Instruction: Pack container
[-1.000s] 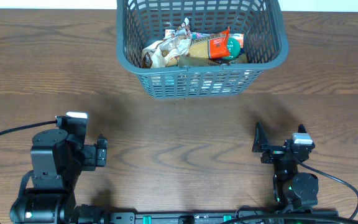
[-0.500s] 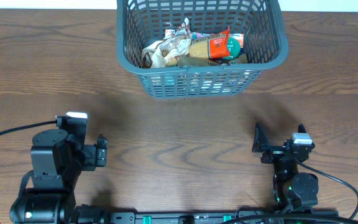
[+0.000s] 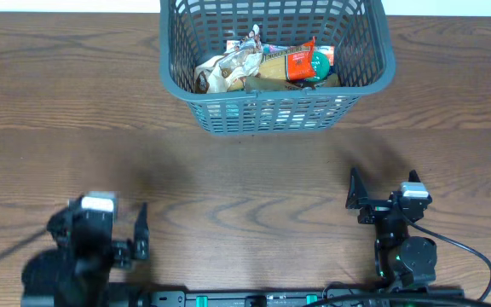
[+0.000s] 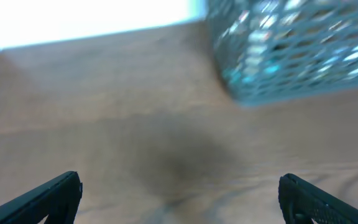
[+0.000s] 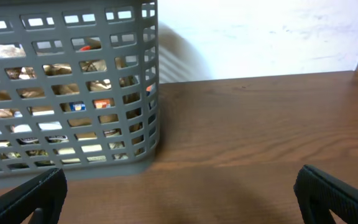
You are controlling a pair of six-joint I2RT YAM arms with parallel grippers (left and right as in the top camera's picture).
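Note:
The dark grey-blue slotted basket (image 3: 275,111) stands at the far middle of the table. It holds several food packets, among them a crumpled beige one (image 3: 228,68) and a red one (image 3: 297,61). My left gripper (image 3: 140,232) is open and empty near the front left edge, far from the basket. Its view is blurred, with both fingers wide apart (image 4: 179,202) and the basket (image 4: 291,56) at upper right. My right gripper (image 3: 354,189) is open and empty at the front right. In its view (image 5: 182,199) the basket (image 5: 67,87) stands at left, packets showing through the slots.
The brown wooden table (image 3: 245,170) lies between the grippers and the basket. A white wall (image 5: 266,37) stands behind the table's far edge. Black cables run along the front edge by both arm bases.
My left arm has pulled back toward the front edge and is blurred with motion. The right arm, the basket and its packets have not moved.

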